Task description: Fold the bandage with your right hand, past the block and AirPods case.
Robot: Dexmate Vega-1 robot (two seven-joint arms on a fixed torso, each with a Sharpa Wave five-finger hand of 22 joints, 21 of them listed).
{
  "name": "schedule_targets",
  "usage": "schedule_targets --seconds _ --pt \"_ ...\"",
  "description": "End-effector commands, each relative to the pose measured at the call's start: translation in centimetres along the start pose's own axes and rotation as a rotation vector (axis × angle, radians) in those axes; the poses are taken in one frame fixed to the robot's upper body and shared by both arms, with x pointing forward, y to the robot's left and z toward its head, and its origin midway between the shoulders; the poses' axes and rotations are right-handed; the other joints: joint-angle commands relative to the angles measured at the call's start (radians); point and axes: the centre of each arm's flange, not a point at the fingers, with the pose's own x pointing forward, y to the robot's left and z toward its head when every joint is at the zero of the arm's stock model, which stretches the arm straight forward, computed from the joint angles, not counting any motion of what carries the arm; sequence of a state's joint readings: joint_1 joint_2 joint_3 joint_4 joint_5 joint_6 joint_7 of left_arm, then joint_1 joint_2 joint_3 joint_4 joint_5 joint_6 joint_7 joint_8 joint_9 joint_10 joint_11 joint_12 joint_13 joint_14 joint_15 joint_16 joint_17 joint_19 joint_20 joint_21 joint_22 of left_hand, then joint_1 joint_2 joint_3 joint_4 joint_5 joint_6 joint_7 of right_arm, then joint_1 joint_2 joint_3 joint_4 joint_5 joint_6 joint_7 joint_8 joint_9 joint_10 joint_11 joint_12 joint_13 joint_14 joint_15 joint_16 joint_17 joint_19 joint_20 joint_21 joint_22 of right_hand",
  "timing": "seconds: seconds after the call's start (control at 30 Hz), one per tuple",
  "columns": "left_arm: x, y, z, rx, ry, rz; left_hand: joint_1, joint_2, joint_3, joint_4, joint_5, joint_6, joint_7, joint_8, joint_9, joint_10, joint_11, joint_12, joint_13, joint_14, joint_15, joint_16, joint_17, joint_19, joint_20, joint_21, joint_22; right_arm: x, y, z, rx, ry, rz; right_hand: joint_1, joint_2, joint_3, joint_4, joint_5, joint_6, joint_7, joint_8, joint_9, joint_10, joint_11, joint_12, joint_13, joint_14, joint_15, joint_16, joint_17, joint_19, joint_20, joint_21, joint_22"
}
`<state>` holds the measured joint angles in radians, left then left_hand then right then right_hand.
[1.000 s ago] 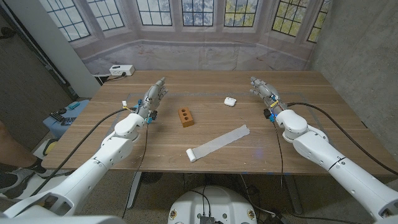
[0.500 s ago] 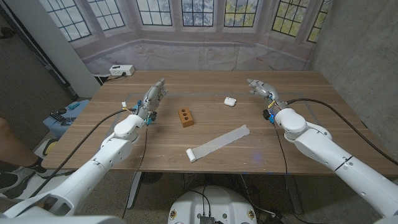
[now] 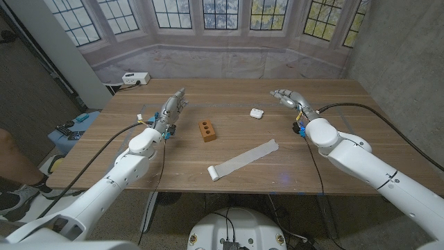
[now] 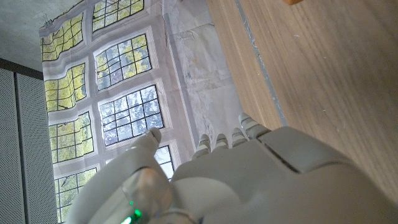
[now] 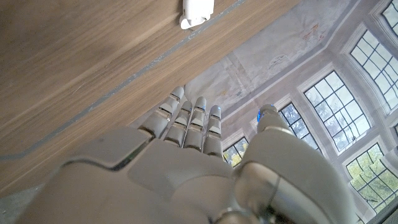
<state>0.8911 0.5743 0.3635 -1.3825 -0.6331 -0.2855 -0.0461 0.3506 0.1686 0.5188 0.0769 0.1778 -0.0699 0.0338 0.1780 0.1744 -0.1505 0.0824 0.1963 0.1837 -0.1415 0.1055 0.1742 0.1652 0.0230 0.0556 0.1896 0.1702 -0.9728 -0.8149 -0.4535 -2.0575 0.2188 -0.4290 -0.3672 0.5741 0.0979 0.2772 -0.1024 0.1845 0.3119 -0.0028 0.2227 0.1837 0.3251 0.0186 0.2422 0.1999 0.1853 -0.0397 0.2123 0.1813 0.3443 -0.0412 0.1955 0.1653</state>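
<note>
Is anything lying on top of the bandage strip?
No. The bandage lies bare on the table, one end rolled. The table under it is bare.

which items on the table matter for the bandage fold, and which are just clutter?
Job:
- bandage, partly unrolled, roll at its near end
- block
- AirPods case
- right hand, empty, beyond the case's right side

Lying about:
- white power strip off the table's far left corner
- left hand, empty, left of the block
</note>
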Motion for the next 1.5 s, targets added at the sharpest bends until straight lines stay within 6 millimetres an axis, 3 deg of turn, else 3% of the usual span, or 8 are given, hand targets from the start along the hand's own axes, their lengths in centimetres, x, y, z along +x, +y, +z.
schedule_targets --seconds 0.03,0.2,0.4,0.43,0.6,0.87,1.5 --pt "0.2 -0.5 -0.3 -0.006 0.004 -0.005 0.008 0.000 0.003 -0.009 0.000 0.002 0.000 0.006 0.002 -0.003 0.002 0.004 0.003 -0.005 0.006 0.001 0.005 -0.001 0.004 0.001 0.005 -1.8 0.1 1.0 -0.139 0.036 -0.012 0.025 -0.011 0.003 -0.026 -0.005 0.030 0.004 0.010 0.004 0.030 0.008 0.006 0.002 0.028 -0.017 0.005 0.001 0.016 -0.016 0.002 0.003" --pt "0.1 -0.7 -0.4 -0.005 0.004 -0.012 0.008 0.000 0.005 -0.011 -0.001 0.007 -0.001 0.008 0.003 0.000 0.000 0.005 0.003 -0.006 0.008 0.001 0.005 -0.002 0.004 0.002 0.005 -2.5 0.4 1.6 -0.219 0.064 -0.002 0.054 -0.020 0.007 -0.050 -0.006 0.053 0.002 0.010 0.005 0.056 0.003 0.007 0.003 0.063 -0.019 0.009 0.001 0.055 -0.010 0.012 0.004" --pt "-0.1 -1.1 -0.5 -0.005 0.004 -0.021 0.008 0.000 0.006 -0.012 -0.001 0.010 -0.003 0.009 0.003 0.000 0.000 0.006 0.003 -0.005 0.008 0.002 0.006 -0.002 0.005 0.002 0.005 -3.1 0.7 2.2 -0.274 0.077 -0.008 0.087 -0.029 0.011 -0.065 -0.007 0.090 -0.005 0.015 0.006 0.090 -0.006 0.010 0.004 0.102 -0.029 0.015 0.001 0.086 -0.004 0.017 0.006" --pt "-0.2 -1.1 -0.5 -0.005 0.003 -0.022 0.008 0.000 0.006 -0.012 -0.001 0.010 -0.004 0.009 0.003 0.001 0.001 0.006 0.003 -0.005 0.008 0.002 0.006 -0.002 0.005 0.002 0.005 -3.2 0.7 2.2 -0.285 0.076 -0.008 0.097 -0.032 0.011 -0.067 -0.008 0.097 -0.006 0.014 0.006 0.098 -0.001 0.010 0.005 0.114 -0.031 0.017 0.001 0.108 -0.001 0.024 0.007" --pt "-0.6 -1.3 -0.5 -0.006 0.001 -0.020 0.006 -0.001 0.006 -0.012 -0.002 0.013 -0.006 0.009 0.003 0.001 0.000 0.006 0.003 -0.004 0.007 0.003 0.006 -0.002 0.006 0.003 0.005 -3.5 0.7 2.6 -0.336 0.078 -0.009 0.127 -0.040 0.013 -0.070 -0.008 0.140 -0.014 0.020 0.006 0.139 -0.007 0.015 0.005 0.156 -0.037 0.024 0.003 0.149 -0.002 0.033 0.011" --pt "-1.0 -1.3 -0.6 -0.009 0.003 -0.015 0.002 -0.003 0.006 -0.011 -0.002 0.017 -0.008 0.010 0.003 0.003 0.002 0.007 0.003 -0.003 0.006 0.004 0.007 -0.002 0.007 0.003 0.005 -3.8 1.0 2.8 -0.436 0.100 -0.009 0.162 -0.047 0.015 -0.072 -0.008 0.189 -0.028 0.027 0.005 0.184 -0.018 0.021 0.006 0.194 -0.046 0.030 0.004 0.172 -0.007 0.036 0.012" --pt "-2.1 -1.7 -0.4 -0.014 -0.006 -0.018 -0.006 -0.003 0.007 -0.008 -0.002 0.027 -0.010 0.011 0.003 0.011 0.006 0.010 0.004 0.000 0.010 0.006 0.009 -0.002 0.009 0.005 0.006 -4.6 2.4 2.6 -0.648 0.155 -0.002 0.245 -0.061 0.020 -0.074 -0.005 0.298 -0.025 0.043 0.005 0.301 -0.024 0.041 0.006 0.264 -0.073 0.039 0.007 0.223 -0.014 0.043 0.014"
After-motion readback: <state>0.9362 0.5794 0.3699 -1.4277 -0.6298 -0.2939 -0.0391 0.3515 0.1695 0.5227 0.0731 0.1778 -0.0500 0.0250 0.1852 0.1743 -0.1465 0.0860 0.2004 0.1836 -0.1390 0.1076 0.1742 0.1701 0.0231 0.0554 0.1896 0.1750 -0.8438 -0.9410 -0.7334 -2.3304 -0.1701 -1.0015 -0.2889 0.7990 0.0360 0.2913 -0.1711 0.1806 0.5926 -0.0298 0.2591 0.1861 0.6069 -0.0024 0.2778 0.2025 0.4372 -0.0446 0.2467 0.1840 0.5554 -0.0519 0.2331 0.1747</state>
